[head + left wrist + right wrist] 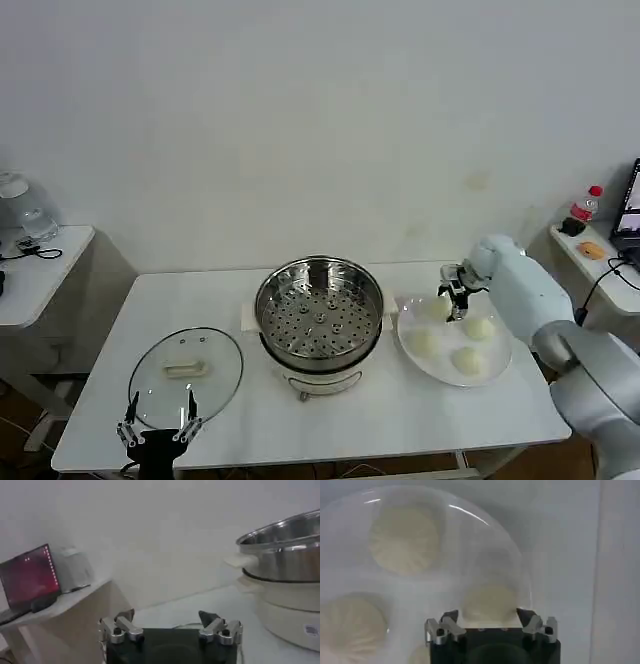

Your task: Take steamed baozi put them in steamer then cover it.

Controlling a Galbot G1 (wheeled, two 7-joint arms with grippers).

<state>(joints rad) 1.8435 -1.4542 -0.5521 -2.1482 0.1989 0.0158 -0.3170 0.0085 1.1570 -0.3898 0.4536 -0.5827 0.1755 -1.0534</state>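
Observation:
The steamer [320, 315] stands open in the middle of the white table, its perforated tray bare; its steel wall [285, 555] also shows in the left wrist view. The glass cover [186, 375] lies flat at the front left. On the plate [449, 336] to the right rest several steamed baozi [480, 327]. My right gripper [453, 298] is down over the plate's far-left bun [432, 308], open. Its fingers [449, 617] straddle that baozi [489, 602] with small gaps on both sides. My left gripper [157, 422] waits open at the front edge, just before the cover.
A low side table [40, 265] with an appliance stands at the far left. Another at the far right carries a bottle [585, 205]. A laptop [27, 577] sits on a side table in the left wrist view. A white wall runs behind the table.

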